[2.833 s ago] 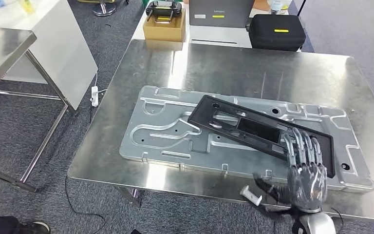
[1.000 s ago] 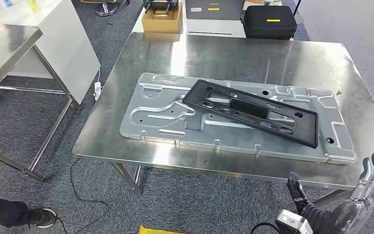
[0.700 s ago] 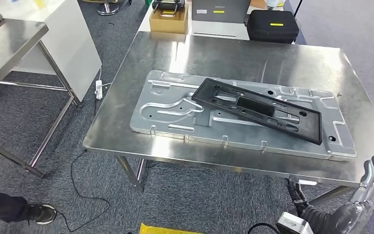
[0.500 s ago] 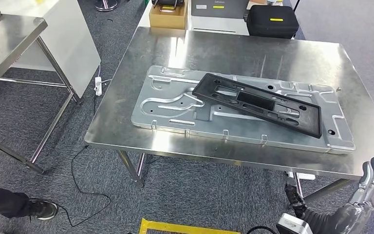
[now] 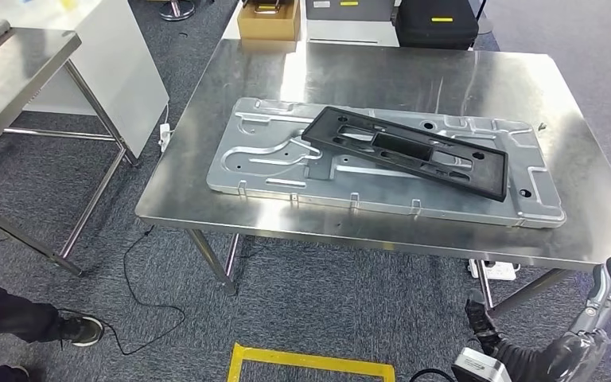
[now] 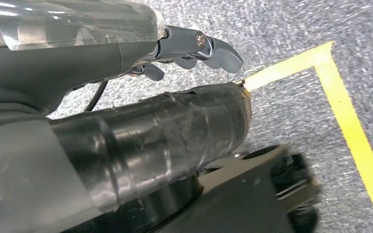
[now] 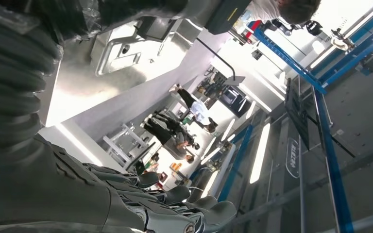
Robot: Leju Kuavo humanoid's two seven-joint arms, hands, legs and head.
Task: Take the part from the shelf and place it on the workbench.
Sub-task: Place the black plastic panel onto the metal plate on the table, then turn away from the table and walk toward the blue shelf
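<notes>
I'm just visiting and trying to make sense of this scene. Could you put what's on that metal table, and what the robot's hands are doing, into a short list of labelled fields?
Table: steel workbench
Lower item: large stamped metal panel, lying flat on the workbench
Upper item: black plastic frame part, lying at a slant across the panel
Right hand: below the near table edge, holding nothing, fingers extended
Left hand: hanging over grey carpet, nothing in it
Floor: yellow tape line
Behind the table: cardboard box, black case
</notes>
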